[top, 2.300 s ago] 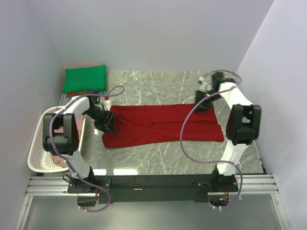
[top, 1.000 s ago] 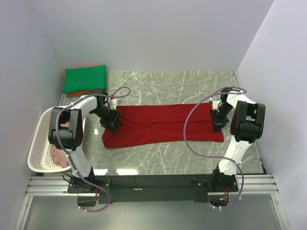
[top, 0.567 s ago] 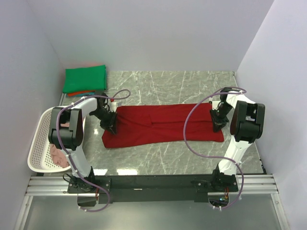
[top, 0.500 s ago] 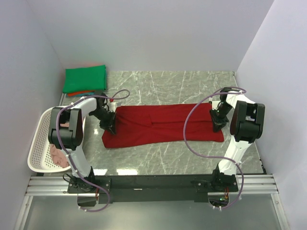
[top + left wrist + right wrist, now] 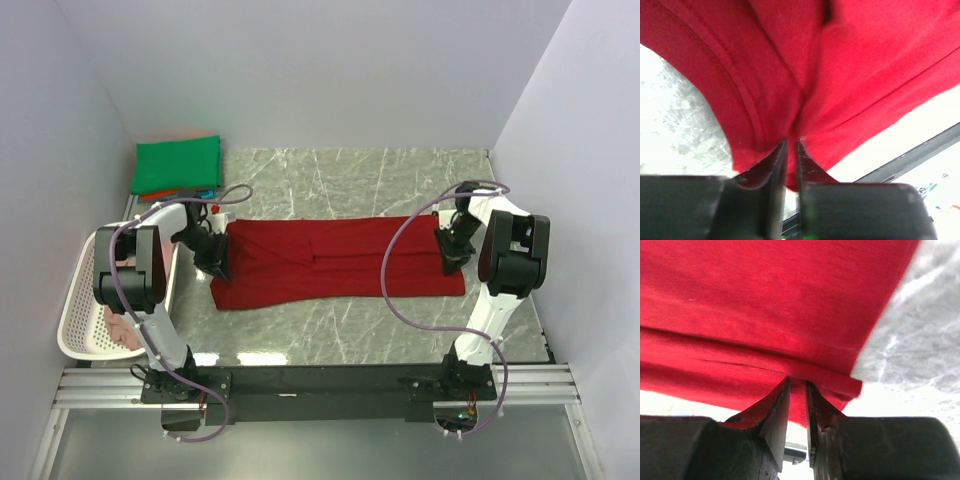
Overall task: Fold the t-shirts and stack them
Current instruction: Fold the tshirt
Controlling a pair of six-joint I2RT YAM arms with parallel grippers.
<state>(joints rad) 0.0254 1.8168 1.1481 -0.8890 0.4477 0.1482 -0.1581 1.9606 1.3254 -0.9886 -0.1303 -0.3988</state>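
**Both hands pinched on the ends of the dark red shirt**

I have the left arm bent out over the left side of the counter (image 5: pixel 400 175), with its forearm angled down toward the near right. The left hand (image 5: pixel 213 260) sits at the left end of the dark red t-shirt (image 5: pixel 330 262). In the left wrist view its fingers (image 5: pixel 774 160) stand almost together, and a gather of red cloth runs down into the narrow slot between them, so I read the left hand (image 5: pixel 791 144) as clenched on the shirt's edge.

The right arm is folded upright on the right side, with its wrist tipped down. The right hand (image 5: pixel 450 250) is at the shirt's right end. In the right wrist view the fingers (image 5: pixel 777 402) close in on a folded hem at their tips, so the right hand (image 5: pixel 797 383) is also grasping the shirt.

The dark red shirt lies across the middle of the counter as a long band running left to right. It is folded lengthwise, with a crease line near its middle and its near-left corner sagging toward me. The cloth puckers where the left hand bites and lies smoother at the right.

A folded green t-shirt (image 5: pixel 178 165) tops a small stack in the far left corner, with an orange-red layer (image 5: pixel 172 194) showing beneath it. A white basket (image 5: pixel 75 300) at the left edge holds pink cloth (image 5: pixel 120 327).
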